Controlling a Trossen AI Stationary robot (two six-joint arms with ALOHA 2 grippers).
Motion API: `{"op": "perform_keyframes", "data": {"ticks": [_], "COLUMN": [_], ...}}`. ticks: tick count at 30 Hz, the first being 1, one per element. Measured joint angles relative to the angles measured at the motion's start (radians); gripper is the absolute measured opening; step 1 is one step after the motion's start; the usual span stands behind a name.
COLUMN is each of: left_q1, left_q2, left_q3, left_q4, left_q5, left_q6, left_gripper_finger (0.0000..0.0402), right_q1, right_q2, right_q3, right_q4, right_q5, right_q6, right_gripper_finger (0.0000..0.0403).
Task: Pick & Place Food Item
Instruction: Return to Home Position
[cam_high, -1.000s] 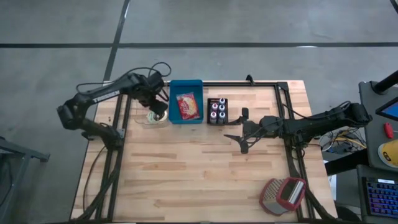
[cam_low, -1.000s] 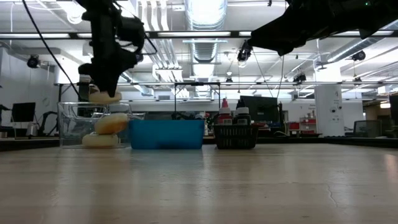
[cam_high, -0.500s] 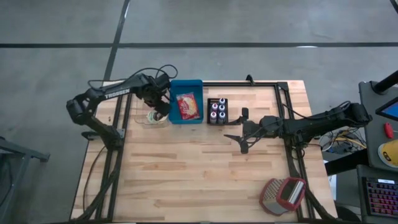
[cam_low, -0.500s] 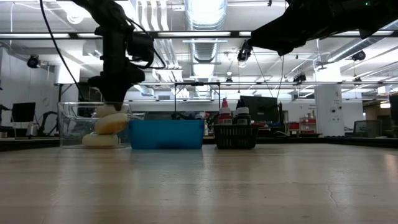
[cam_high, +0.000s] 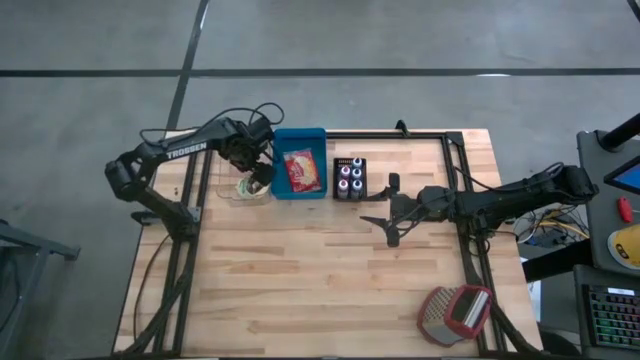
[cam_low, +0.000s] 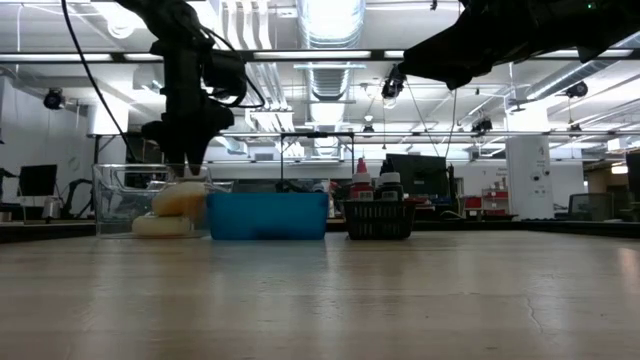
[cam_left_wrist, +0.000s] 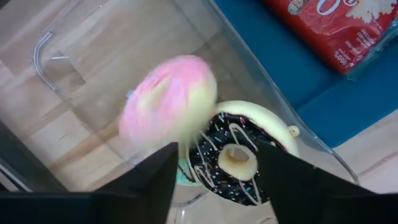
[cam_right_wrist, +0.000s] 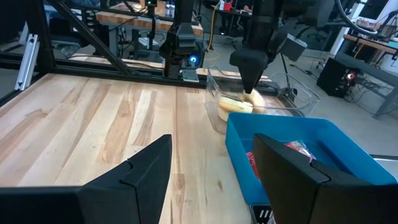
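Donuts (cam_high: 246, 187) lay inside the transparent bin (cam_high: 236, 196) near the table's far left corner in the high view. The left gripper (cam_high: 258, 180) was poised directly over them. Just beside the bin stood a blue bin (cam_high: 300, 150) holding a red packet (cam_high: 301, 171), then a black basket (cam_high: 349, 178) of bottles. The right gripper (cam_high: 383, 226) hung well apart over the bare tabletop (cam_high: 320, 290).

From table height, the left gripper's tips sat just above the clear bin's rim, with 2 pale rounds stacked inside against the wall nearest the blue bin.

The left wrist view showed the pink donut (cam_left_wrist: 168, 102), blurred, resting against the black donut (cam_left_wrist: 233, 162) within the clear walls. That arm's fingers (cam_left_wrist: 149, 180) were spread apart and clasped nothing. A green donut could not be made out with certainty.

The right wrist view showed its own fingers (cam_right_wrist: 149, 168) likewise spread and empty.

Placing appeared not quite finished. What seemingly remained was for the left arm to stay at the clear bin and close its gripper again.
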Motion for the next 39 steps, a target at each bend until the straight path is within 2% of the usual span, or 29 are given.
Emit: {"op": "perform_keyframes", "data": {"ticks": [4, 7, 14, 22, 31, 39], "left_q1": [0.001, 0.001, 0.0, -0.021, -0.141, -0.263], "left_q2": [0.0, -0.001, -0.034, -0.153, -0.327, -0.42], "left_q3": [0.0, 0.0, 0.006, 0.005, -0.001, -0.004], "left_q4": [0.0, 0.0, -0.001, 0.003, 0.061, 0.12], "left_q5": [0.0, 0.0, 0.0, 0.031, 0.034, 0.025], "left_q6": [0.0, 0.0, 0.0, -0.005, -0.012, -0.023], "left_gripper_finger": [0.0271, 0.0291, 0.029, 0.0288, 0.024, 0.0155], "right_q1": [0.0, 0.0, 0.0, 0.0, 0.0, 0.0], "right_q2": [0.0, 0.0, 0.0, 0.0, 0.0, 0.0], "right_q3": [0.0, 0.0, 0.0, 0.0, 0.0, 0.0], "right_q4": [0.0, 0.0, 0.0, 0.0, 0.0, 0.0], "right_q5": [0.0, 0.0, 0.0, 0.0, 0.0, 0.0], "right_q6": [0.0, 0.0, 0.0, 0.0, 0.0, 0.0], "right_gripper_finger": [0.0221, 0.0221, 0.0221, 0.0221, 0.0221, 0.0221]}}
